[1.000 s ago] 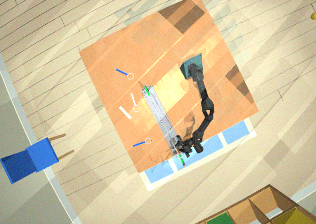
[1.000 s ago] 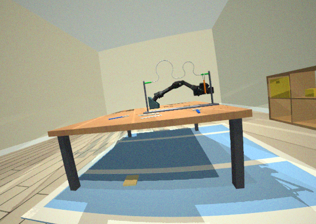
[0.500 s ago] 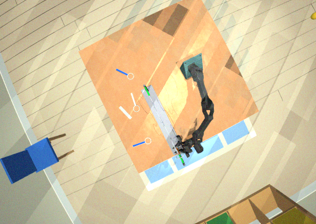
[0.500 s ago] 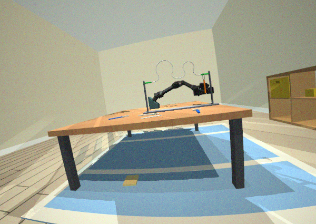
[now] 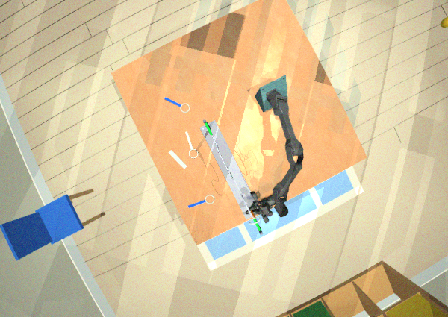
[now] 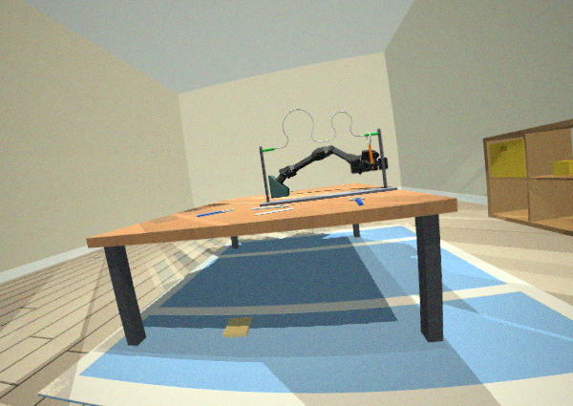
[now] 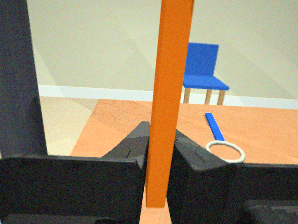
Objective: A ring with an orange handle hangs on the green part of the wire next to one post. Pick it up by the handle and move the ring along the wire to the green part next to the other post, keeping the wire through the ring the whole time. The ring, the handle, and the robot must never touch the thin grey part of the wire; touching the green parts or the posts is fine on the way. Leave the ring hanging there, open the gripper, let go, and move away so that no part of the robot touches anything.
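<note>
The orange handle (image 5: 252, 214) (image 6: 371, 155) (image 7: 171, 75) hangs down from its pale ring (image 6: 369, 138) (image 5: 254, 221), which is around the green part (image 6: 374, 134) (image 5: 257, 226) beside the right post (image 6: 382, 153) in the exterior view. My gripper (image 7: 153, 129) (image 6: 371, 160) is shut on the handle, below the ring, with one finger on each side. That post (image 7: 20, 75) stands close at the left in the wrist view. The grey wire (image 6: 313, 125) runs in two humps to the other green part (image 6: 268, 150) (image 5: 208, 129) by the left post (image 6: 265, 177). Exact ring contact is too small to tell.
The grey base bar (image 5: 226, 160) (image 6: 329, 195) lies on the table (image 5: 149, 93) under the wire. Flat blue- and white-handled rings, such as one blue-handled ring (image 5: 196, 203) (image 7: 215, 127), and a white strip (image 5: 178, 159) lie beyond it. My arm reaches low behind the wire in the exterior view.
</note>
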Robot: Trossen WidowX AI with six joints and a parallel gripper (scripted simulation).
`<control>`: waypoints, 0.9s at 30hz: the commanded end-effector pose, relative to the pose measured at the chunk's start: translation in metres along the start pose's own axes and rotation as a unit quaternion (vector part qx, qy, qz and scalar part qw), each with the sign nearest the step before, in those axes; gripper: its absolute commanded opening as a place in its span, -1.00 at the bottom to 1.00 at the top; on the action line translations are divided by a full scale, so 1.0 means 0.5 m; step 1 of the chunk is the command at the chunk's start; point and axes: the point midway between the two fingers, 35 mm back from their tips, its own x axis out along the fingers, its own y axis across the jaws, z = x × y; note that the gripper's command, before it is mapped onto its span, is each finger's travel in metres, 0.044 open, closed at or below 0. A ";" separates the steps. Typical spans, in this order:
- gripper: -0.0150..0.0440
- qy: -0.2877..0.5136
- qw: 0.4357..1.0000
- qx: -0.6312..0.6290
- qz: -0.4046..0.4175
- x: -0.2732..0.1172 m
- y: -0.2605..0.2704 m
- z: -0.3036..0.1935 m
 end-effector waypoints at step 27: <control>-1.00 0.000 1.000 -0.002 0.001 0.000 -0.001 0.038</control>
